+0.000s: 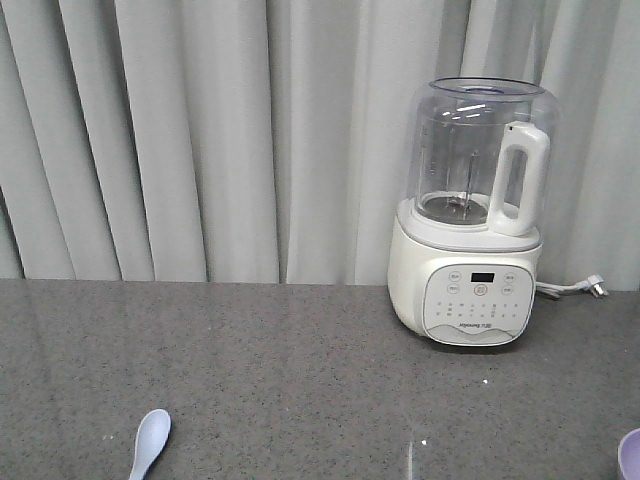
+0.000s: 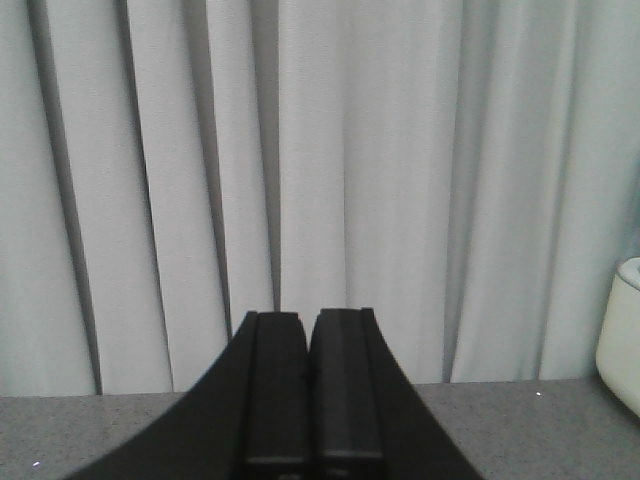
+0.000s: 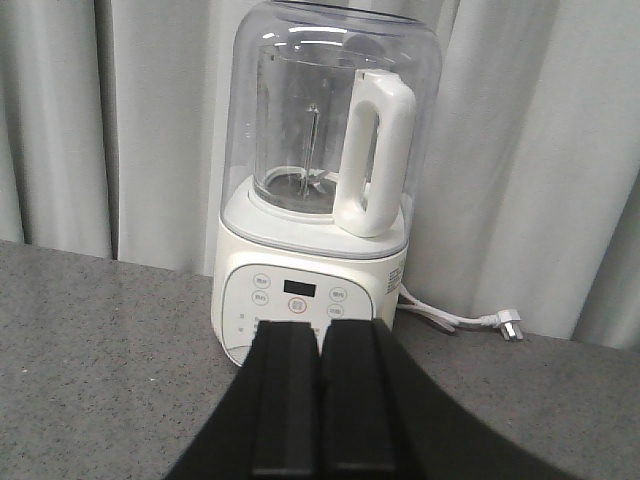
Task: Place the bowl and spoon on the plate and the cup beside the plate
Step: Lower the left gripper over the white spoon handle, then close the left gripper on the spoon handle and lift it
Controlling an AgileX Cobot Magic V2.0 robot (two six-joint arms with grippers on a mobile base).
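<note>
Pale blue, your spoon (image 1: 150, 440) lies on the grey worktop (image 1: 300, 380), low left in the front view; the lavender bowl (image 1: 630, 452) shows at lower right. Your left gripper (image 2: 308, 322) and right gripper (image 3: 322, 332) hold their jaws pressed together, empty.

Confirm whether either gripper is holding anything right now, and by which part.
Nothing is held. The left gripper and the right gripper are both shut with nothing between them; the spoon lies free on the countertop.
</note>
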